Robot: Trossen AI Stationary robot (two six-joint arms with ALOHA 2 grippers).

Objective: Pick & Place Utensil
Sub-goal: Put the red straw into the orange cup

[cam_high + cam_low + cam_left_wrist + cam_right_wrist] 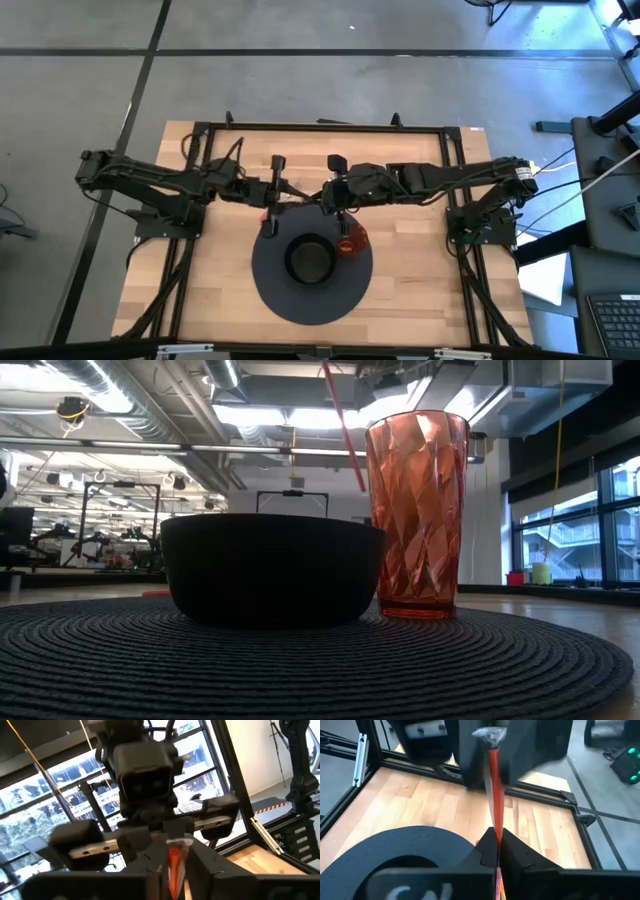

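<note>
A thin red utensil (493, 780) hangs in the air between my two arms, above the far side of a round dark mat (270, 290). My right gripper (496, 851) is shut on one stretch of its shaft. My left gripper (175, 880) faces it from the table's left and has the other end between its fingers. In the low view the utensil (340, 420) shows as a slanting red line above and behind the bowl. On the mat stand a black bowl (270, 565) and a red faceted cup (417, 510), both on their bases. My left gripper has the utensil's pale, silvery end (175, 862) between its two fingers, which come roughly level from the table's left and lie along the shaft. Whether they still pinch it does not show. My right gripper pinches the red shaft (495, 837) between its two fingers. It comes from the table's right, slanting a little downward. The shaft runs straight on past the fingertips toward the left gripper, clear of the table.
A black metal frame (320, 127) borders the wooden tabletop (420, 290) at the far side and along both arms' bases. The cup (352, 240) stands just below and to the right of the grippers, and the bowl (310, 258) in the mat's middle.
</note>
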